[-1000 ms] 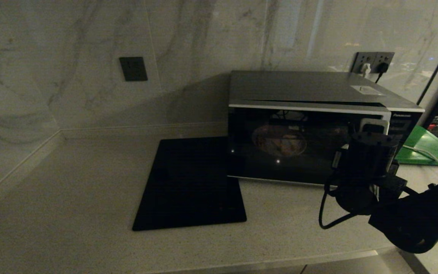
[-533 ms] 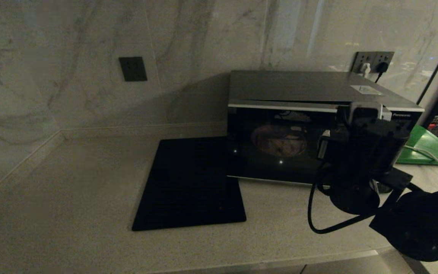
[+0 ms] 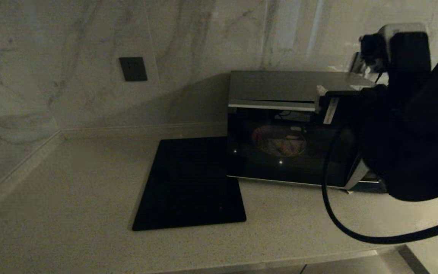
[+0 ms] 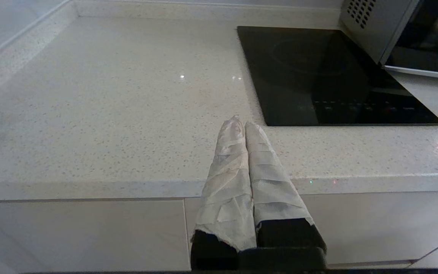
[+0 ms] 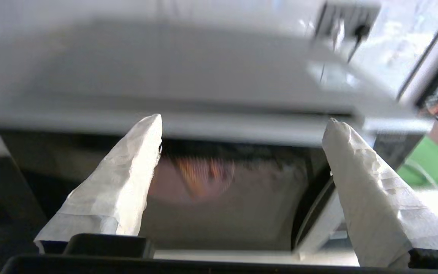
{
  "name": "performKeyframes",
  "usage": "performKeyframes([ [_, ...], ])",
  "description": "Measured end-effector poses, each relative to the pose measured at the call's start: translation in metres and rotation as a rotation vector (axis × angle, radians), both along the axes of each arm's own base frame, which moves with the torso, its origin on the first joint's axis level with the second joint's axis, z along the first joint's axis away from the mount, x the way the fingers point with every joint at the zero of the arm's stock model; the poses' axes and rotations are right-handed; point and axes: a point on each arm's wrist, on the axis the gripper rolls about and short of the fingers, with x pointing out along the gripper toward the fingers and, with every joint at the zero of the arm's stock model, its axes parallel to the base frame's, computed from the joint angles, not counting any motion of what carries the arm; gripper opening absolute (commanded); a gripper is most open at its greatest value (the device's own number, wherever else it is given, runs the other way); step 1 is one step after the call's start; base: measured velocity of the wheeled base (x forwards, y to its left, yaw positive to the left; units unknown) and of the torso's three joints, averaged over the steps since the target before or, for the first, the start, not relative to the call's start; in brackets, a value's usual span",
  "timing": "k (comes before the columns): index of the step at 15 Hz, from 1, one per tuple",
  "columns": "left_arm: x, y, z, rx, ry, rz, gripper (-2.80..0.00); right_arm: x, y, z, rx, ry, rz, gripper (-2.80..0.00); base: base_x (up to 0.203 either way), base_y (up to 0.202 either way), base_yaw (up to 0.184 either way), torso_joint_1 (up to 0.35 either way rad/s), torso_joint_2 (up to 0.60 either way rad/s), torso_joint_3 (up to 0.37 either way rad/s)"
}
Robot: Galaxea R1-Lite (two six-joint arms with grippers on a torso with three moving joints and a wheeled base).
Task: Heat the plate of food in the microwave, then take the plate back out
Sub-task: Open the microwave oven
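The plate of food (image 3: 278, 141) sits inside the microwave (image 3: 280, 125), visible through the dark glass door as a round dish bearing orange-tan sticks. The door stands slightly ajar, with a dark gap along its top edge; at its right side the curved silver trim (image 5: 314, 228) shows. The microwave stands on the pale speckled surface (image 3: 89, 190), its left side touching or just beside a flat black slab (image 3: 190, 184). A wall socket (image 3: 132, 68) is set in the marble behind, well apart from the oven.

The right claw (image 5: 242, 125) is raised in front of the upper part of the door, its wrapped fingers (image 5: 127, 179) spread wide and gripping nothing. In the head view the right arm hides the oven's right end, keypad included. The left claw (image 4: 242, 125) is parked low at the near edge of the surface, its fingers pressed together and empty.

Judged risks: the plate remains to be taken out. If the claw pulls at the door off its edge, the fingers could slip off the smooth trim, or the pull could drag the whole oven across the surface. The loose cable (image 3: 333, 213) hanging from the arm could snag the door as it swings. A tilted lift would spill the sticks.
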Motion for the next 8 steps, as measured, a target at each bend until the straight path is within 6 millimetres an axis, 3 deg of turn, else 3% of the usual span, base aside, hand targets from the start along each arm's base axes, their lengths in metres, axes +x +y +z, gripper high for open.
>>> performKeyframes([
  [4, 0.000, 0.000, 0.000, 0.000, 0.000, 0.000, -2.80, 0.003, -0.040, 0.041, -0.062, 0.043, -0.016, 0.00, 0.000, 0.000, 0.000, 0.000, 0.00, 0.000],
  [8, 0.000, 0.000, 0.000, 0.000, 0.000, 0.001, -2.80, -0.002, -0.089, 0.068, -0.143, 0.175, 0.019, 0.00, 0.000, 0.000, 0.000, 0.000, 0.00, 0.000],
])
